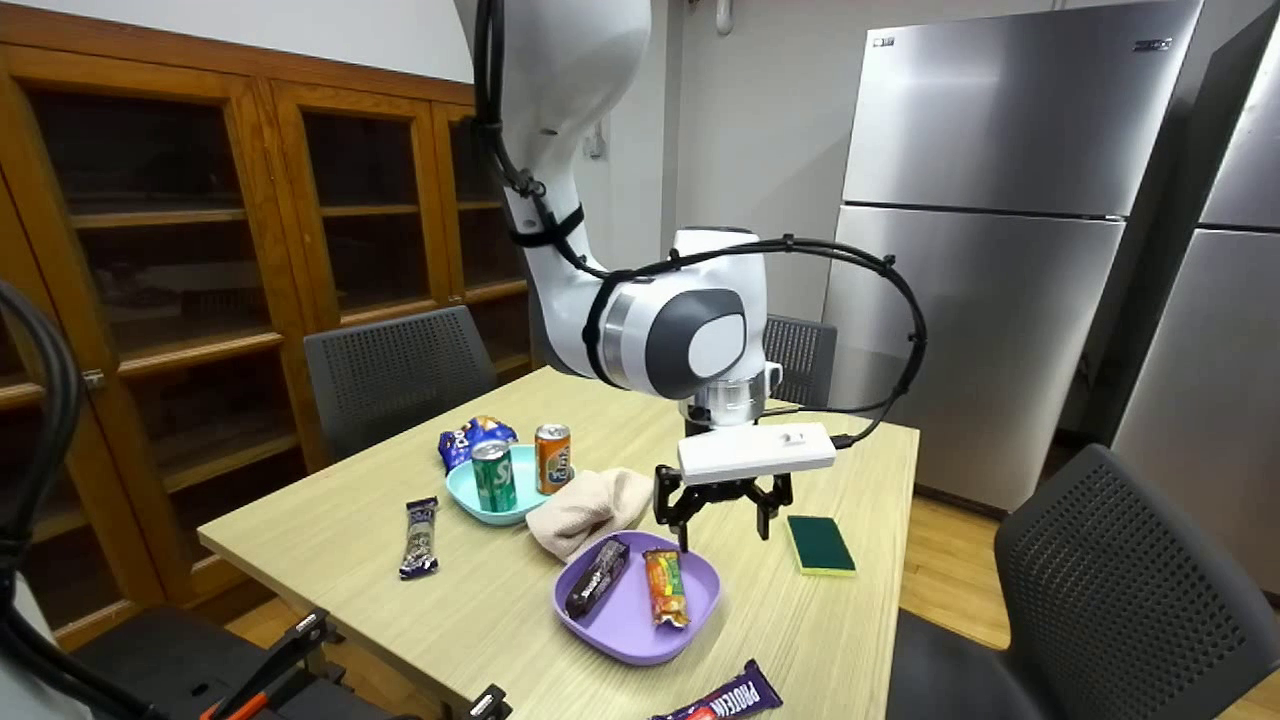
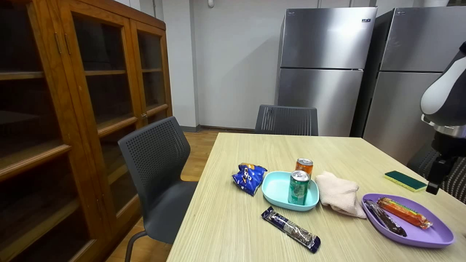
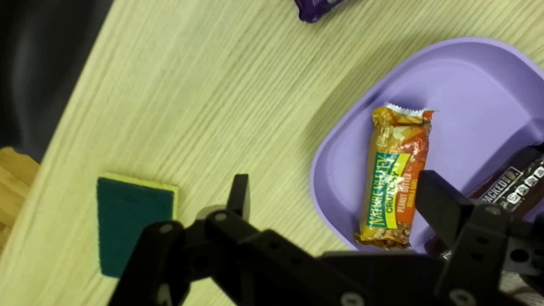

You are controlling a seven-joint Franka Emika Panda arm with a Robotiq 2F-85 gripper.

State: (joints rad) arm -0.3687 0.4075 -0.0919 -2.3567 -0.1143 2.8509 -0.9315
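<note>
Spread wide and holding nothing, the pincer in the wrist view has the granola bar on the purple plate at three o'clock, the green sponge near nine.

Glass-fronted wooden cabinet, pale wall, steel refrigerators, dark grey chairs, seemingly plank floor

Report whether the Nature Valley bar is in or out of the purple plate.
In: both exterior views show the Nature Valley peanut butter bar lying inside the rim of the purple plate.
</note>
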